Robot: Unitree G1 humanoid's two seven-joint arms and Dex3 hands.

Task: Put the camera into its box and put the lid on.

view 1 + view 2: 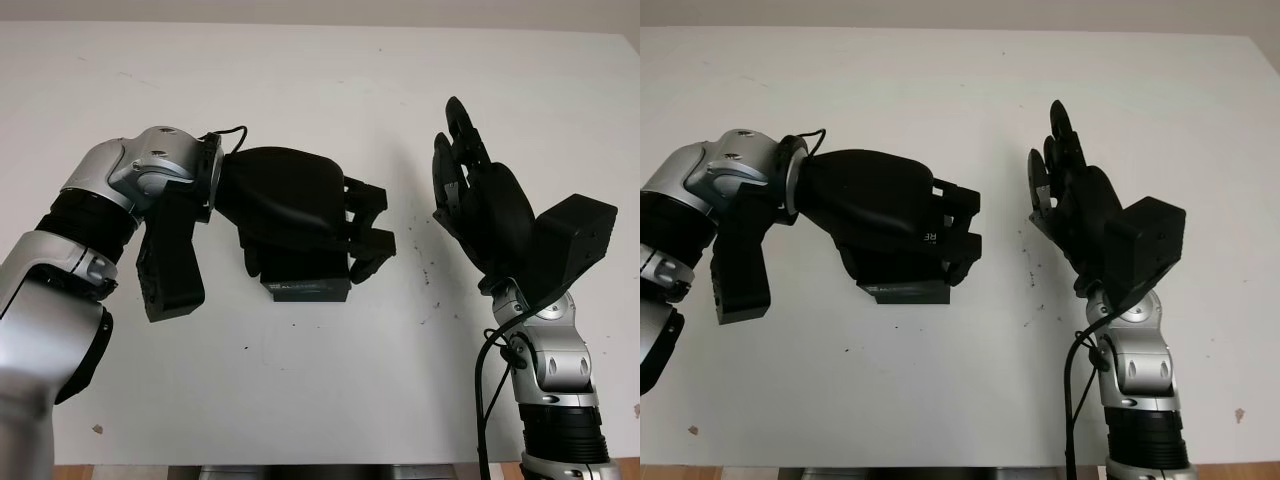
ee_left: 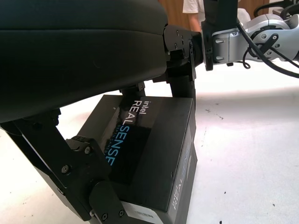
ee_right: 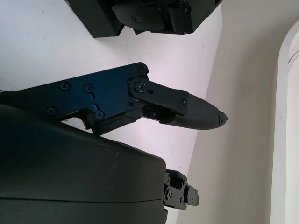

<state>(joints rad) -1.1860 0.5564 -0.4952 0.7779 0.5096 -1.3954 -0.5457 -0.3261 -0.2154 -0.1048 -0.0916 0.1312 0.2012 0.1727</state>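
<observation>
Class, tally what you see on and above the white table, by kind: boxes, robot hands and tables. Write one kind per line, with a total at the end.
Black box, closed, with the left hand over it: 1
Robot hands, counting the open right hand raised beside it: 2
White table: 1
Total: 4

Black box (image 2: 154, 154) with white and blue lettering; white table (image 1: 320, 90); black left hand (image 1: 300, 215)

A white table (image 1: 320, 400) spans the scene, marked with small dark specks (image 1: 432, 268) toward 3 o'clock of centre, a brown crumb (image 1: 97, 429) at 7 o'clock, and a wooden strip (image 1: 80, 472) along 6 o'clock.
</observation>
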